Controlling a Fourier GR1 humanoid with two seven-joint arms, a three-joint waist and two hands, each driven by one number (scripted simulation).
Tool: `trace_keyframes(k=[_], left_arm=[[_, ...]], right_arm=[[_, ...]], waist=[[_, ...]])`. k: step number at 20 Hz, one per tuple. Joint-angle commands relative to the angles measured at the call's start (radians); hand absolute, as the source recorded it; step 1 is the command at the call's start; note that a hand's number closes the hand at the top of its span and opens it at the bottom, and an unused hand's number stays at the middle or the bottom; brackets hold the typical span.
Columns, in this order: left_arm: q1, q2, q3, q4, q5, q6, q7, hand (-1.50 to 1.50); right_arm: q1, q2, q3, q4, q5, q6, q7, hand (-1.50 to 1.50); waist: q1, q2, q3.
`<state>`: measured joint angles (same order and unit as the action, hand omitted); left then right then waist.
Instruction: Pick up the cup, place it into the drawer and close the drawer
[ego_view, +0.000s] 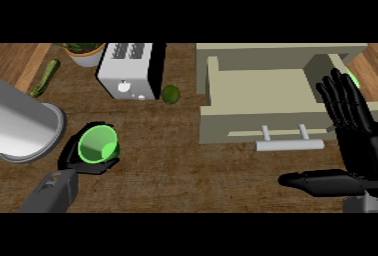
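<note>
One cup (98, 144) in left hand (88, 162)

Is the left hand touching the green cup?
Touching. The head view shows the left hand curled round the green cup, its black fingers wrapping the cup's sides with no gap.

The brown wood-grain desk (192, 170) carries a white toaster (131, 70) at the back, a small green fruit (170, 94) just beside it, a cucumber (45, 77) far left, a potted plant (85, 52), a large metal pot (26, 127) and a beige open drawer unit (269, 95).
</note>
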<state>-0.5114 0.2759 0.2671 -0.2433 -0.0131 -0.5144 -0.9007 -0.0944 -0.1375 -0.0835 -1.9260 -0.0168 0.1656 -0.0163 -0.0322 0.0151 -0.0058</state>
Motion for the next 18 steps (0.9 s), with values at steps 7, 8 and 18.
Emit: trace_keyframes(k=[7, 8, 18], left_arm=[[-0.011, -0.035, 0.060, -0.017, 0.093, -0.147, -0.107, 1.50], [0.034, -0.077, 0.065, -0.037, 0.099, -0.091, -0.150, 1.50], [0.032, -0.049, 0.140, -0.097, 0.165, 0.022, -0.240, 1.50]], right_arm=[[0.016, 0.014, 0.005, 0.027, 0.018, -0.008, -0.033, -1.50], [-0.014, 0.001, 0.005, 0.050, 0.052, -0.021, -0.016, -1.50], [0.014, 0.006, -0.007, 0.003, 0.020, -0.011, -0.021, -1.50]], waist=[[0.002, -0.002, 0.001], [0.017, -0.005, 0.002], [0.015, -0.008, 0.003]])
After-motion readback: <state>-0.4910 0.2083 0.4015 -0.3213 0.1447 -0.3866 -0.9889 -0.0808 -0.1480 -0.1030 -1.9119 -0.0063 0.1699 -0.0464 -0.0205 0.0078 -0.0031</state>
